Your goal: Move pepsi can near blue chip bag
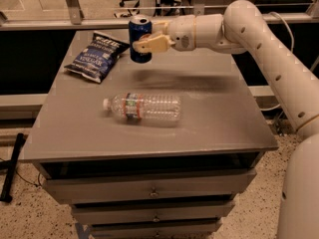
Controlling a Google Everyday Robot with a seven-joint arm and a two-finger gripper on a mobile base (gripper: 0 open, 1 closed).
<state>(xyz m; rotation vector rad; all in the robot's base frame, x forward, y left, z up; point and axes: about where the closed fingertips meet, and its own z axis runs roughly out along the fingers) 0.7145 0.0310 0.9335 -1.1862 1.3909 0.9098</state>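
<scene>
The pepsi can point(139, 34), dark blue with a silver top, is upright in my gripper point(145, 40), which is shut on it from the right. The can hangs a little above the grey table point(209, 118), at the back, just right of the blue chip bag point(96, 56). The bag lies flat at the table's back left corner, dark blue with white lettering. A small gap shows between can and bag. My white arm reaches in from the right.
A clear plastic bottle point(143, 107) lies on its side in the middle of the table, cap to the left. The table has drawers point(152, 188) below its front edge. A metal rail point(75, 23) runs behind the table.
</scene>
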